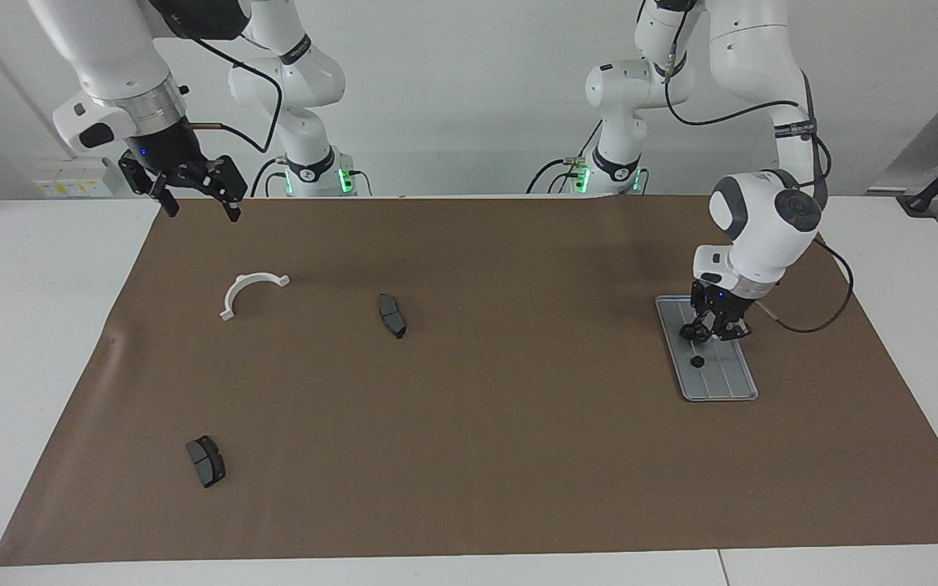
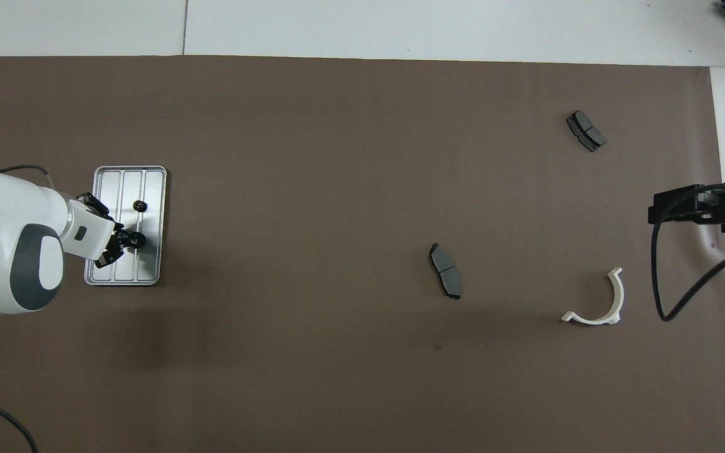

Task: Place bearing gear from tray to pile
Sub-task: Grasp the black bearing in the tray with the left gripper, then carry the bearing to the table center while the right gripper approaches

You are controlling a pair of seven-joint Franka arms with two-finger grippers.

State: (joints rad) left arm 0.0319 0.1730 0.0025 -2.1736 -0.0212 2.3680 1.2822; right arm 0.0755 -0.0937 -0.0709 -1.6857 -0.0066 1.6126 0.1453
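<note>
The silver ribbed tray (image 1: 721, 378) (image 2: 124, 189) lies at the left arm's end of the brown mat. My left gripper (image 1: 705, 332) (image 2: 128, 241) is down in the tray, shut on a small black bearing gear (image 1: 687, 331) (image 2: 138, 238). A second black gear (image 1: 696, 360) (image 2: 140, 206) sits loose in the tray, farther from the robots. The pile is a loose scatter: a white half-ring bracket (image 1: 245, 282) (image 2: 619, 299) and two dark brake pads (image 1: 392, 315) (image 2: 445, 270), (image 1: 206, 461) (image 2: 585, 130). My right gripper (image 1: 201, 210) (image 2: 655, 212) hangs open and holds nothing, over the mat's corner near the bracket.
A brown mat (image 1: 518, 423) covers most of the white table. A black cable (image 2: 683, 289) droops from the right arm beside the bracket. Bare mat stretches between the tray and the nearest brake pad.
</note>
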